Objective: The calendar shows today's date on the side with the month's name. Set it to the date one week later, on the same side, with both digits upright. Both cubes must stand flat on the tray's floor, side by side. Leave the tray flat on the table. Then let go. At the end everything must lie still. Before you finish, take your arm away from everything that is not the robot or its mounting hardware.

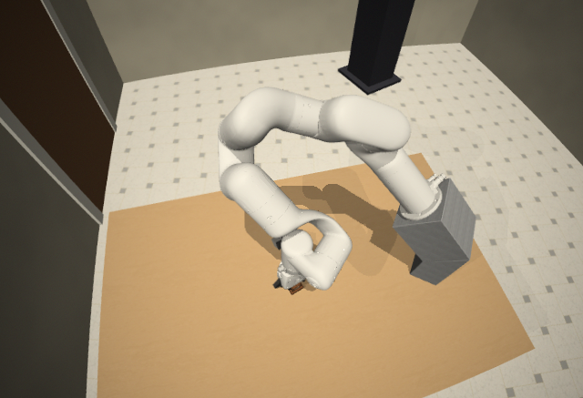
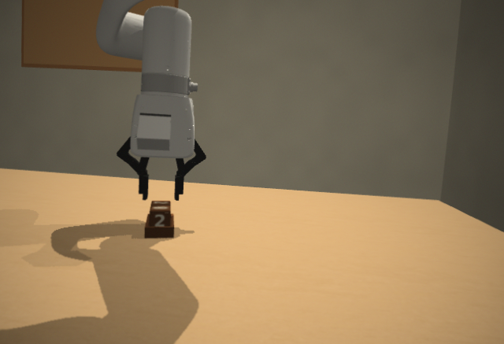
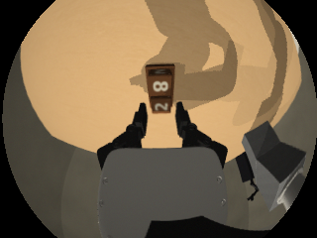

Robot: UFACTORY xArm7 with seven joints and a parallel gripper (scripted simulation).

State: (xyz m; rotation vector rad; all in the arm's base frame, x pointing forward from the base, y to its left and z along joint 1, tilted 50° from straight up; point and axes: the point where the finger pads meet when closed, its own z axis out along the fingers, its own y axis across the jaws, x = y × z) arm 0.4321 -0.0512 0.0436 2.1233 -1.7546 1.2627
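Note:
A small dark brown tray [image 2: 159, 232] [image 3: 159, 65] stands on the table with two brown cubes side by side in it. The wrist view shows the top faces: a sideways white 8 on one cube [image 3: 166, 77] and a sideways white 2 on the other cube [image 3: 164, 99]. The exterior view shows a white 2 on the end face of the near cube [image 2: 151, 221]. The long sides and the month's name cannot be read. My gripper [image 2: 161, 198] [image 3: 160, 109] is open, about half wide, empty and pointing down. Its fingertips hang above the cubes. In the top view the arm hides most of the tray.
The grey arm base [image 1: 424, 243] [image 3: 277, 159] stands on the wooden table top [image 1: 188, 337] [image 2: 325, 271]. The white arm [image 1: 263, 200] arches from it over the tray. A tall dark pillar [image 1: 381, 22] stands on the floor behind.

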